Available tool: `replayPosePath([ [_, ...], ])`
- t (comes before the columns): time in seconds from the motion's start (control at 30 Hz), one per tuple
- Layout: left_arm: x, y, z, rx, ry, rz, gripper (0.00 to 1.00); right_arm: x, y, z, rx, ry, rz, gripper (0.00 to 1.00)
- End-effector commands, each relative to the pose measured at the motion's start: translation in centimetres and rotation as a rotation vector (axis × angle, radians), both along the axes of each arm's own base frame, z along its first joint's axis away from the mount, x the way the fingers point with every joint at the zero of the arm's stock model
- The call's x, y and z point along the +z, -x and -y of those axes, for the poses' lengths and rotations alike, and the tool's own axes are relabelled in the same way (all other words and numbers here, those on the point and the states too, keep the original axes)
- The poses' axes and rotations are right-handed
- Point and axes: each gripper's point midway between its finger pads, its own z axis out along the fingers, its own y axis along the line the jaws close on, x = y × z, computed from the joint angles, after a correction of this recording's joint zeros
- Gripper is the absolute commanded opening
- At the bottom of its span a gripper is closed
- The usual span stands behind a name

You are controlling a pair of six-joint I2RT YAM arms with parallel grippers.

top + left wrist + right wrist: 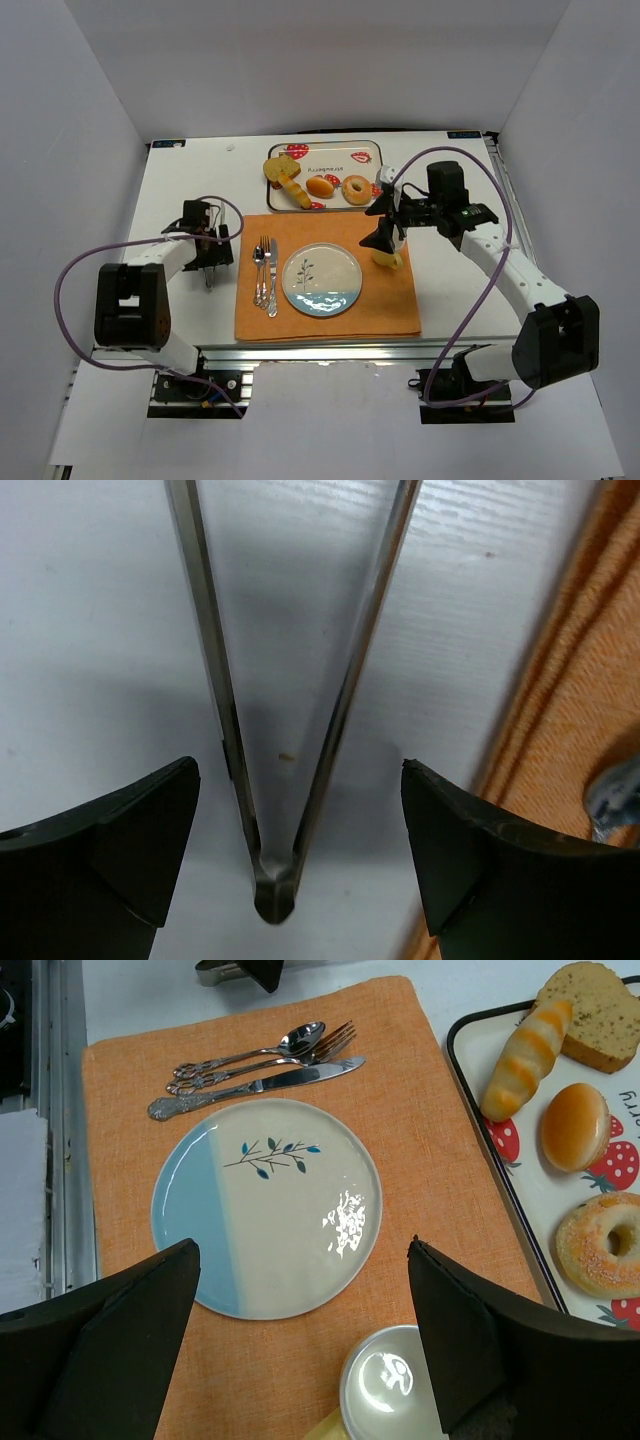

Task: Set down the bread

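Top view: I see the bagel (357,189) lying on the tray (330,148), at one o'clock from the plate (321,281) and just beside a round bun (320,186). The right gripper (388,235) hangs over a yellow cup (390,258) at the plate's three o'clock. The left gripper (207,250) sits at nine o'clock, off the orange mat (390,310).

Left wrist view: the left gripper (298,780) is spread wide astride metal tongs (272,880), touching neither arm.

Right wrist view: the right gripper (303,1250) gapes over the plate (300,1200), gripping nothing. The bagel (600,1245) rests on the tray (525,1185) at three o'clock.
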Motion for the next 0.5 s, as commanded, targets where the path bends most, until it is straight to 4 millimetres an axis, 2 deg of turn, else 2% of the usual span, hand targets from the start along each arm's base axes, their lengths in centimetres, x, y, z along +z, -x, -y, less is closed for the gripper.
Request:
replayPosePath([
  [0.0,0.7,-3.2,-0.7,-0.044,-0.012,0.110,0.90,1.3,0.2,0.3,-0.007,-0.019,0.051,0.89],
  [0.07,-1.0,-3.3,-0.4,-0.060,0.001,0.076,0.84,1.4,0.1,0.4,-0.013,-0.018,0.054,0.89],
  [0.2,-3.1,-3.5,-1.4,-0.032,0.046,0.035,0.68,1.4,-0.1,0.6,-0.023,-0.018,0.053,0.89],
  [0.23,-3.3,-3.7,-1.1,-0.040,0.063,0.035,0.62,1.5,-0.2,0.7,-0.030,-0.017,0.057,0.89],
  [0.33,-3.7,-3.8,-1.1,-0.036,0.074,0.043,0.55,1.5,-0.5,1.0,-0.041,-0.014,0.059,0.89],
  [0.37,-3.9,-3.5,-1.2,-0.035,0.074,0.039,0.47,1.5,-0.6,1.1,-0.044,-0.014,0.058,0.89],
  [0.43,-3.8,-3.3,-1.3,-0.029,0.077,0.041,0.39,1.5,-0.8,1.3,-0.053,-0.014,0.062,0.89],
  [0.47,-3.8,-3.1,-1.3,-0.026,0.078,0.042,0.30,1.6,-0.8,1.3,-0.054,-0.014,0.064,0.89],
])
